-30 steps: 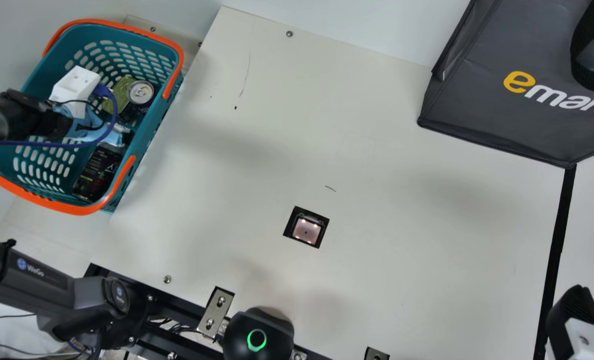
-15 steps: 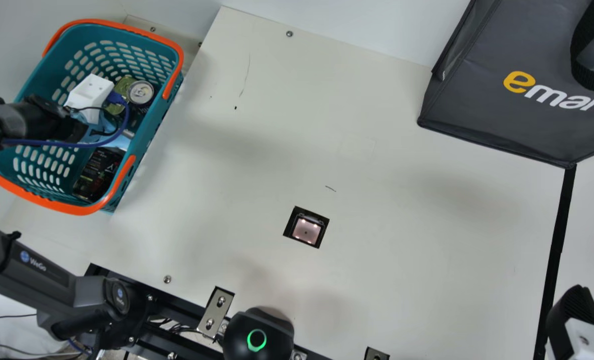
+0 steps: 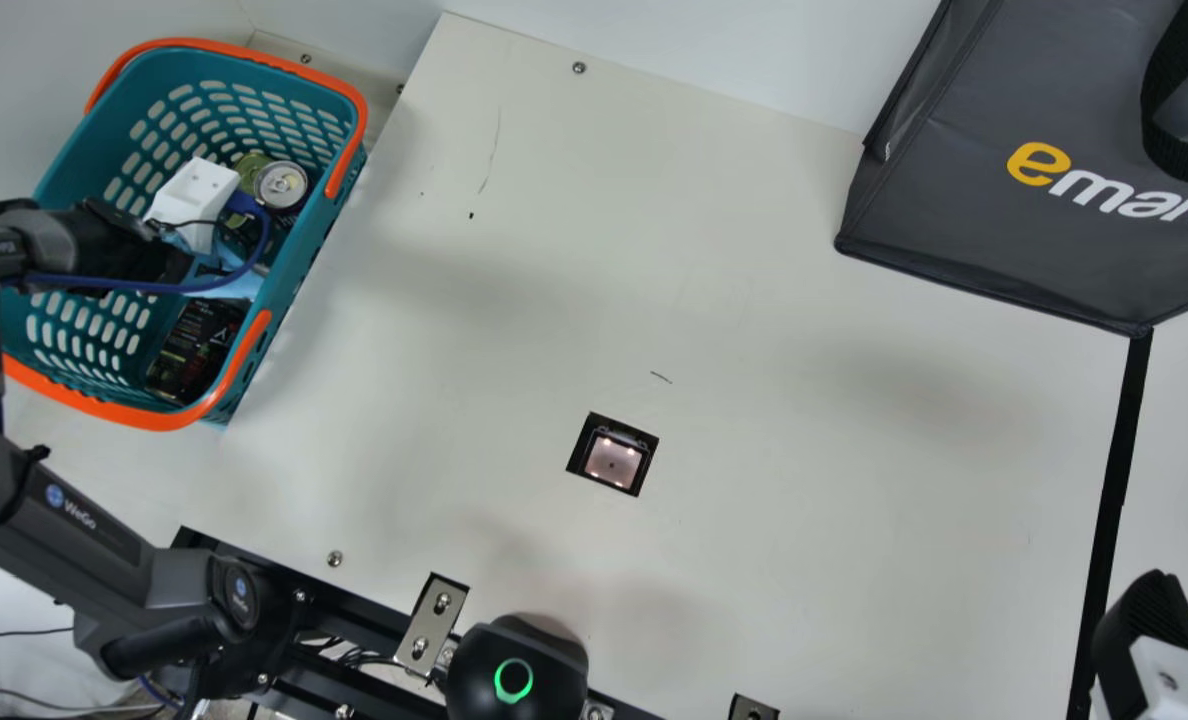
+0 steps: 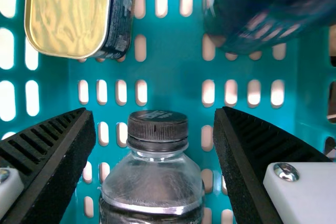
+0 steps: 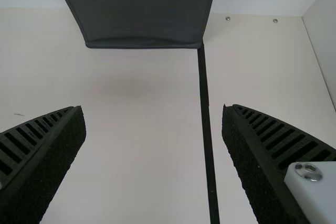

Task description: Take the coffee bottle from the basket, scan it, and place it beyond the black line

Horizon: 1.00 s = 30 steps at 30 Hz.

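My left gripper (image 3: 216, 262) is down inside the teal basket (image 3: 299, 290) in the main view. In the left wrist view the left gripper (image 4: 153, 111) is open, its fingers on either side of the coffee bottle (image 4: 152, 182), a clear bottle with a black cap; whether they touch it I cannot tell. My right gripper (image 3: 1149, 630) is at the lower right of the main view, by the black line (image 3: 1114, 490). The right wrist view has the right gripper (image 5: 154, 111) open over bare table, with the black line (image 5: 206, 124) between its fingers.
A scanner (image 3: 613, 460) is set into the table (image 3: 804, 500). A dark grey bag (image 3: 974, 200) stands at the back right. In the basket are a gold-topped tin (image 4: 71, 14), a dark can (image 4: 262, 14) and a black package (image 3: 197, 350).
My left gripper has moved down within the basket in the main view. The right arm has kept still.
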{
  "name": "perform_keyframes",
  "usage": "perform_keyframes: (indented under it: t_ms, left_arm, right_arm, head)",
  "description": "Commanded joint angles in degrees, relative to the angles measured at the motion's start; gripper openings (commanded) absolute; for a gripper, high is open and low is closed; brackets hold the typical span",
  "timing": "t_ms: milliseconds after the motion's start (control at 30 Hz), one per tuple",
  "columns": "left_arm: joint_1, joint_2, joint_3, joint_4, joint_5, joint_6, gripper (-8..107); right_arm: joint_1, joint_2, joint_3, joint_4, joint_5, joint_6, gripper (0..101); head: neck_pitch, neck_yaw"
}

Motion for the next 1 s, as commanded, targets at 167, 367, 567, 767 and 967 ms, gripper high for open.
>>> perform_keyframes:
  t_ms: [167,367,567,767,967]
  left_arm:
    - [0.5,1.46,-0.64,-2.37,-0.4,1.8,90]
    - [0.73,2.49,-1.16,-5.39,-0.29,4.08,90]
    - [0.95,3.39,-1.33,-8.13,-0.38,6.58,90]
    - [1.19,3.97,-1.31,-10.43,-0.65,8.79,50]
    - [1.52,3.91,-1.45,-12.37,-0.35,10.97,10]
  right_arm:
    - [0.0,0.0,0.0,0.0,0.0,0.0,91]
    - [0.0,0.0,0.0,0.0,0.0,0.0,91]
    - [0.0,0.0,0.0,0.0,0.0,0.0,91]
    - [0.0,0.0,0.0,0.0,0.0,0.0,91]
    - [0.0,0.0,0.0,0.0,0.0,0.0,91]
  head:
    - [-0.96,0.14]
    - [-0.96,0.14]
    - [-0.96,0.14]
    - [-0.96,0.14]
    - [-0.96,0.14]
